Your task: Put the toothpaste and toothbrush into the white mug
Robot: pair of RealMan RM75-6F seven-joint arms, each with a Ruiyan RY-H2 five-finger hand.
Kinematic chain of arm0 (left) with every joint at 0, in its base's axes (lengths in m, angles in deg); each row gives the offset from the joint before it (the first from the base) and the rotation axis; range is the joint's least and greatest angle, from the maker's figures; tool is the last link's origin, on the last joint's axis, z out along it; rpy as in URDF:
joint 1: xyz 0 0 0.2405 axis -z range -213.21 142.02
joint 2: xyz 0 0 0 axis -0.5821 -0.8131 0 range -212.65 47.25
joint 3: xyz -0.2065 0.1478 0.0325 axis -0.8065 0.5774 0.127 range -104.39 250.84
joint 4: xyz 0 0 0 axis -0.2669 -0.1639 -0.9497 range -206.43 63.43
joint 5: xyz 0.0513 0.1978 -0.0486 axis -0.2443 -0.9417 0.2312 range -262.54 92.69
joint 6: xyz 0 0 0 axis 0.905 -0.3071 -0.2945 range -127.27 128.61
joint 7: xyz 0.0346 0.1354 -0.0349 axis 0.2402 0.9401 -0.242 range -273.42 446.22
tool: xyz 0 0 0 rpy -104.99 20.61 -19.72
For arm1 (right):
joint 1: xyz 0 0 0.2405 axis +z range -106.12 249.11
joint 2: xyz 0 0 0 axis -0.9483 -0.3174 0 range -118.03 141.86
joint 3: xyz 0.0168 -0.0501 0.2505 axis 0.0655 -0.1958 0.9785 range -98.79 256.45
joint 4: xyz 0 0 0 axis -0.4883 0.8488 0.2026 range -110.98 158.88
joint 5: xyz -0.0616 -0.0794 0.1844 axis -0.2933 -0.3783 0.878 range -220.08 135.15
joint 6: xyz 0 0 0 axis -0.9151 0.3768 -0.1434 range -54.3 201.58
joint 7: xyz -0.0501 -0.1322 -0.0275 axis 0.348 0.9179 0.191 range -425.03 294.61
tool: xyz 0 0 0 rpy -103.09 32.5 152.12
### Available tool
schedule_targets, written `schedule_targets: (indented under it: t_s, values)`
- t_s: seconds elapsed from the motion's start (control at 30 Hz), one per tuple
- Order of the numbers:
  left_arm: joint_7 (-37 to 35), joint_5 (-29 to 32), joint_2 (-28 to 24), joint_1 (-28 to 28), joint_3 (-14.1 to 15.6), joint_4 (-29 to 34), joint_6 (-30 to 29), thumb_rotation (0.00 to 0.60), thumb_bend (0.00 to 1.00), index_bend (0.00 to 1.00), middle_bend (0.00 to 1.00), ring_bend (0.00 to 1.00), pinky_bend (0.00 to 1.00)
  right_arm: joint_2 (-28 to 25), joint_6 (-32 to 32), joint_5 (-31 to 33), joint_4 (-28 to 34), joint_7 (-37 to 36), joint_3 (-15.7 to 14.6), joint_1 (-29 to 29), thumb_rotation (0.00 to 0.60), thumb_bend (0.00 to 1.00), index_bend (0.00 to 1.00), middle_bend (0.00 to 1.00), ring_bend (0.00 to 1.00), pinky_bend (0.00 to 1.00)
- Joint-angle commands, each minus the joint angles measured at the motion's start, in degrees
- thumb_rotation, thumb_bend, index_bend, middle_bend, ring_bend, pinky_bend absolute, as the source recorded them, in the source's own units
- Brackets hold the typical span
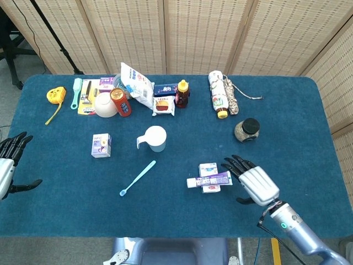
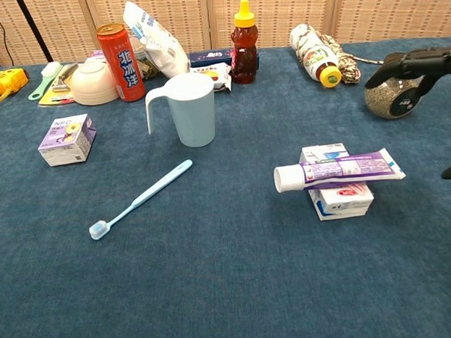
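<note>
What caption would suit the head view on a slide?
Right hand open beside the toothpaste on its box; toothbrush and white mug untouched; left hand at the table edge.

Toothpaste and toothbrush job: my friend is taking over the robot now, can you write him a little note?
Right hand: open, holding nothing, just right of the toothpaste.
Left hand: open, at the table's left edge.
Toothpaste: lying across a small box, cap pointing left.
Toothbrush: flat on the table, in front of the white mug.
Mug: upright.
Done: nothing in the mug yet.
Left: put both in.
</note>
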Motion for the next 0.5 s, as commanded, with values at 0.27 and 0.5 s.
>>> schedule_targets:
  t_s: [0.27,0.5]
  values:
    - [0.0,0.3,0.0,-0.1,-0.8,0.0,1.8,0.600,0.02,0.00,0.00,0.00,0.00,8.0,6.0,7.3,-3.4,7.3,2.1,6.0,0.600,0.00,0.27,0.26,0.20,0.40]
    - [-0.2,0.4,-0.2,-0.2,-1.3,0.1,2.7,0.600,0.02,0.00,0.00,0.00,0.00,11.3,8.5,12.5,-5.3,11.0,2.7,8.5,0.600,0.00,0.31,0.29,0.23,0.43]
